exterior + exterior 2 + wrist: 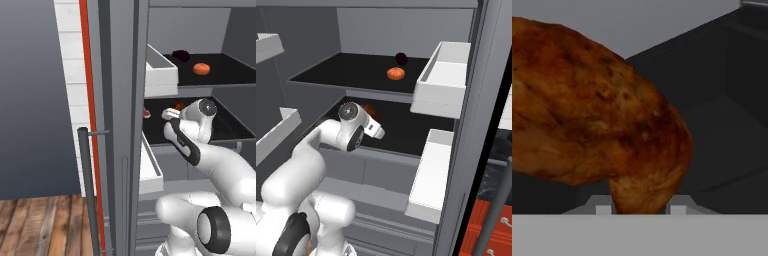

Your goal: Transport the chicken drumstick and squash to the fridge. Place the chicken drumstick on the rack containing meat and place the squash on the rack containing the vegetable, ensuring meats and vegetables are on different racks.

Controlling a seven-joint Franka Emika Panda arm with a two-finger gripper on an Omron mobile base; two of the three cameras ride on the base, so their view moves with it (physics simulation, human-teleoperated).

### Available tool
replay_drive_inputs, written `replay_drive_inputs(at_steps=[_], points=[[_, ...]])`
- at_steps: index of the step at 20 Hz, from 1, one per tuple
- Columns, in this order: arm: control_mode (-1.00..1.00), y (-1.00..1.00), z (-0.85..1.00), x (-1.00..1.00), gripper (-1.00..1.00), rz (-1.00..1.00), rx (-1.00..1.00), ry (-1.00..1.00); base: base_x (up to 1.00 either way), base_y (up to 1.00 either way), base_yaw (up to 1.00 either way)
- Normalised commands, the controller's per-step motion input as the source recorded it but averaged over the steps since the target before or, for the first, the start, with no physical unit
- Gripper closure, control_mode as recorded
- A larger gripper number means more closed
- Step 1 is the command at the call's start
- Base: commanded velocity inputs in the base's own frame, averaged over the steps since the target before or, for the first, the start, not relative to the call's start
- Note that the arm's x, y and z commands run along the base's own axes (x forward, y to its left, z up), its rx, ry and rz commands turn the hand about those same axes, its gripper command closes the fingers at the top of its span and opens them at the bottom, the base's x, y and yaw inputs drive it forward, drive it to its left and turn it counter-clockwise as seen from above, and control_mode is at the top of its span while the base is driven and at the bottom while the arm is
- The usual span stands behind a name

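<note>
My gripper [640, 206] is shut on the chicken drumstick [597, 120], a brown lumpy piece held by its narrow end. The arm reaches into the open fridge [381, 30], and the chicken drumstick [179, 106] [370, 110] hangs just above the lower black rack [230, 127] [406, 125]. A pinkish-red meat piece [146, 113] lies on that rack's left edge. On the upper rack [225, 75] [346, 70] the orange-red squash [201, 69] [396, 74] rests in front of a dark purple vegetable [181, 55] [401, 58].
White door bins [160, 67] [443, 75] jut out beside both racks, with lower ones [150, 170] [428, 175] beneath. A long dark bar handle [87, 190] stands on the left door. A wooden floor [40, 225] lies to the left.
</note>
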Motion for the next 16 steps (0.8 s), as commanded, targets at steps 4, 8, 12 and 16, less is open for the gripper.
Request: replay_drive_inputs(at_steps=[4,8,12,16], points=[[-1.0,0.0,-0.28,0.54,1.0,-0.01,-0.03,0.0,0.0,0.0,0.0],[-1.0,-0.04,-0.53,0.62,1.0,0.0,-0.05,0.0,0.0,0.0,0.0],[-1.0,-0.09,-0.5,0.67,1.0,0.0,-0.04,0.01,0.0,0.0,0.0],[-1.0,-0.04,-0.43,0.68,1.0,0.0,-0.02,0.05,0.0,0.0,0.0]])
